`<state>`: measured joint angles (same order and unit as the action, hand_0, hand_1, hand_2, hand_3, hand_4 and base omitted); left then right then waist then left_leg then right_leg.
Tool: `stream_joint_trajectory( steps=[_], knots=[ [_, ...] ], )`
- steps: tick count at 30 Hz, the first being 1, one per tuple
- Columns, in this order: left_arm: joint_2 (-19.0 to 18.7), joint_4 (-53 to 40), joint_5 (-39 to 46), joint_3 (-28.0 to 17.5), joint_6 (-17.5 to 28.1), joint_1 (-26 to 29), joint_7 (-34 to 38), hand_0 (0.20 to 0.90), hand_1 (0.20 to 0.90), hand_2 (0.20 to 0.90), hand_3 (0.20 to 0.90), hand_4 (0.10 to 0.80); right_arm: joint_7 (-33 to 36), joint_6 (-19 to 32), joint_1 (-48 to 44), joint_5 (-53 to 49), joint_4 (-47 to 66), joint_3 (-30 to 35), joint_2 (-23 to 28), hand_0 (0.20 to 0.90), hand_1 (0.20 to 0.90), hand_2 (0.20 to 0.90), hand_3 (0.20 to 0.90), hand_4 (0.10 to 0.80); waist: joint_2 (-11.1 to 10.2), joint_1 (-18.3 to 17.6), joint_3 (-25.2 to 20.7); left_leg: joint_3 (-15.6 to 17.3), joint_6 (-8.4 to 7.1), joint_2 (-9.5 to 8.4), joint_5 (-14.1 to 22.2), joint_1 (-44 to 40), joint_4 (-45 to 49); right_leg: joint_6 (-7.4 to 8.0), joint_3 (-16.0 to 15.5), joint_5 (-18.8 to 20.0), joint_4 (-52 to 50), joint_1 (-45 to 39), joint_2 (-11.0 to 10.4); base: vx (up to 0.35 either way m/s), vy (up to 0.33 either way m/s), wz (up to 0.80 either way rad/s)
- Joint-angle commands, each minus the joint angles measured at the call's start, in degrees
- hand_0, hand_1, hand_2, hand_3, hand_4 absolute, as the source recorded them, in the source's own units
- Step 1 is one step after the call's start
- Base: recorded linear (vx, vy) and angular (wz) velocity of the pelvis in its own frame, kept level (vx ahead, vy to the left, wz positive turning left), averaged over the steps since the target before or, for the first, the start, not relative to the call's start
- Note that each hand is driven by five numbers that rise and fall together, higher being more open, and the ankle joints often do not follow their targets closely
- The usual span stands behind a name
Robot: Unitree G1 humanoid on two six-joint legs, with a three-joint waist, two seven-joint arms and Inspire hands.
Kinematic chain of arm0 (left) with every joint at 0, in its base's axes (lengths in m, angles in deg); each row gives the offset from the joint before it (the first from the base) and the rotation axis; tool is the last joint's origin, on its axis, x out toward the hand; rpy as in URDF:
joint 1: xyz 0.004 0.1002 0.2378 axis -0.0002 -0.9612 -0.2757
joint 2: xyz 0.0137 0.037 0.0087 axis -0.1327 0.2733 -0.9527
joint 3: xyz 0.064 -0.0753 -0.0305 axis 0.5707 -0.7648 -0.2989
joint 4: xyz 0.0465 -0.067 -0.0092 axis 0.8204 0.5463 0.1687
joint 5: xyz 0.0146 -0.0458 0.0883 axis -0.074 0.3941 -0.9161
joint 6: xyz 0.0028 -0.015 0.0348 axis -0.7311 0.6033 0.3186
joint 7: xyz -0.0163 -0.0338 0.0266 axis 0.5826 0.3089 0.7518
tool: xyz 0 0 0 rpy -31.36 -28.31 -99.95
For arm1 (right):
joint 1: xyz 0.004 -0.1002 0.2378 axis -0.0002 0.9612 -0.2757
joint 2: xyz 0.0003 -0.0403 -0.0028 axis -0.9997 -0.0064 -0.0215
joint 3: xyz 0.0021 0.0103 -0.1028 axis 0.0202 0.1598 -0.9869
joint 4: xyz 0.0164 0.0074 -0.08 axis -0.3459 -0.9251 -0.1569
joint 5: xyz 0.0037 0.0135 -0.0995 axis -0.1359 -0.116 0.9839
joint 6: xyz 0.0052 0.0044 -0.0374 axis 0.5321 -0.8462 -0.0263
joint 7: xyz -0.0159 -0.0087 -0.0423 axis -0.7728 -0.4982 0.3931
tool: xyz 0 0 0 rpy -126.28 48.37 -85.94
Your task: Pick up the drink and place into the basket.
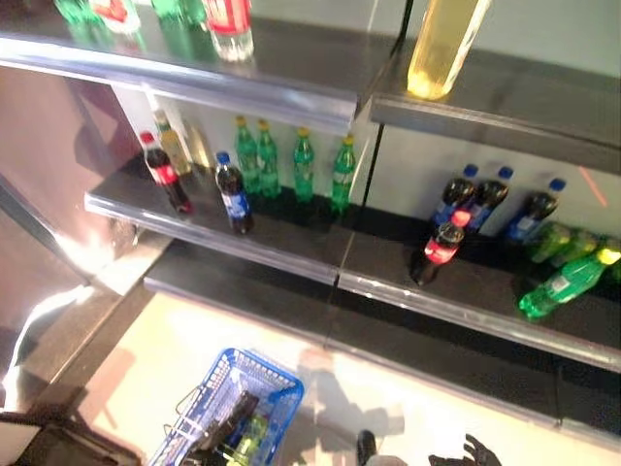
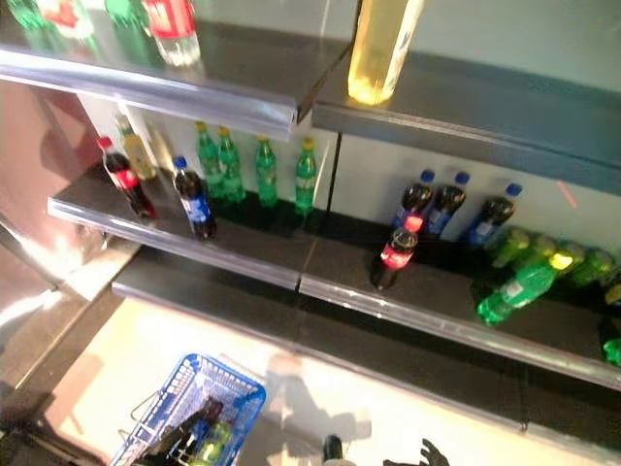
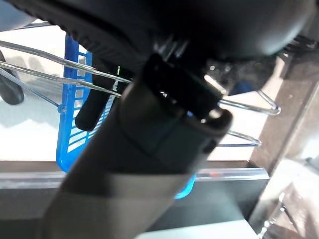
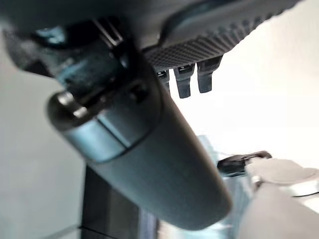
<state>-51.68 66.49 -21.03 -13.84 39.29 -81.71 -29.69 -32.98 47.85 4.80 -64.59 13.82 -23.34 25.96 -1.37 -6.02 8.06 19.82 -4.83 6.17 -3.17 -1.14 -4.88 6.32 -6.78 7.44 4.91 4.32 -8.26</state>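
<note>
On the middle shelf, eye views: the red-capped cola bottle (image 1: 442, 247) stands upright, up and ahead of your right hand (image 1: 477, 452), the nearer one. Left wrist view: your left hand (image 3: 94, 107) curls round the blue basket's (image 3: 67, 139) wire handle. Right wrist view: right fingers (image 4: 192, 79) hang relaxed, empty.

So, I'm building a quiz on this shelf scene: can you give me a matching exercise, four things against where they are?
Things:
1. blue basket
2. yellow bottle
3. red-capped cola bottle
4. green bottle

Places:
A. top shelf
B. standing alone, middle shelf right section front
C. floor, lower left
D. standing upright, middle shelf far right

Pairs: 1-C, 2-A, 3-B, 4-D
</note>
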Motion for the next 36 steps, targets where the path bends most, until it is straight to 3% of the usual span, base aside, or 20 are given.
stream_joint_trajectory(
  steps=[1,7,10,16,25,36],
  knots=[
    [-5.1,-4.1,4.4,0.2,7.2,6.7,-2.6,0.3,0.3,0.3,0.2,0.1,4.3,4.4,-8.2,3.0,2.4,-3.7,4.8,0.9,0.9,0.9,0.9,0.8,2.1,0.7,7.1,-8.1,0.25,1.99,-0.7,4.5,0.7,0.85,0.0,-2.7,-3.7,1.6,-0.7,-0.276,-0.042,-0.24],
    [-6.6,-5.0,9.5,2.5,7.7,12.0,-1.9,0.3,0.3,0.3,0.2,0.1,6.5,7.5,-13.1,0.7,3.9,-7.2,6.8,0.9,0.9,0.9,0.9,0.8,3.0,-0.3,14.3,-11.8,-0.13,2.88,0.6,15.8,12.7,-1.24,2.1,-6.2,-15.4,12.6,-1.5,-0.258,-0.038,0.07],
    [-6.2,-5.9,10.5,3.0,8.1,12.7,-1.7,0.3,0.3,0.3,0.2,0.1,7.2,11.0,-14.5,-0.1,4.4,-7.2,7.2,0.9,0.9,0.9,0.9,0.8,3.3,-0.5,15.8,-12.9,0.1,3.47,3.6,20.4,20.8,-2.26,2.4,-9.2,-22.4,17.0,-2.2,-0.134,-0.019,0.06],
    [-5.7,-7.7,10.7,3.6,8.6,12.8,-0.6,0.3,0.3,0.3,0.2,0.1,9.8,14.8,-16.1,0.7,12.3,-8.1,7.6,0.9,0.9,0.9,0.9,0.8,3.0,-0.3,16.5,-13.1,0.44,4.26,6.6,24.5,28.0,-2.93,1.8,-11.0,-27.2,20.0,-2.9,-0.031,-0.018,0.01],
    [-5.0,-12.5,9.1,3.8,8.7,10.8,2.2,0.3,0.3,0.3,0.2,0.1,16.3,14.2,-14.5,7.2,33.7,-10.9,8.7,0.9,0.9,0.9,0.9,0.8,2.2,-0.6,16.5,-13.0,0.82,4.58,8.7,27.5,33.5,-2.79,2.1,-11.6,-30.4,22.3,-3.5,0.006,-0.009,0.04],
    [-5.5,-14.3,7.6,2.4,8.2,7.5,1.9,0.3,0.3,0.3,0.2,0.1,19.9,17.3,-12.5,12.2,51.7,-6.4,11.7,0.9,0.9,0.9,0.9,0.8,1.9,-0.8,16.9,-12.7,0.78,4.66,8.7,26.5,33.6,-2.02,2.3,-11.2,-28.7,20.2,-3.8,0.021,0.002,0.0]
  ],
)
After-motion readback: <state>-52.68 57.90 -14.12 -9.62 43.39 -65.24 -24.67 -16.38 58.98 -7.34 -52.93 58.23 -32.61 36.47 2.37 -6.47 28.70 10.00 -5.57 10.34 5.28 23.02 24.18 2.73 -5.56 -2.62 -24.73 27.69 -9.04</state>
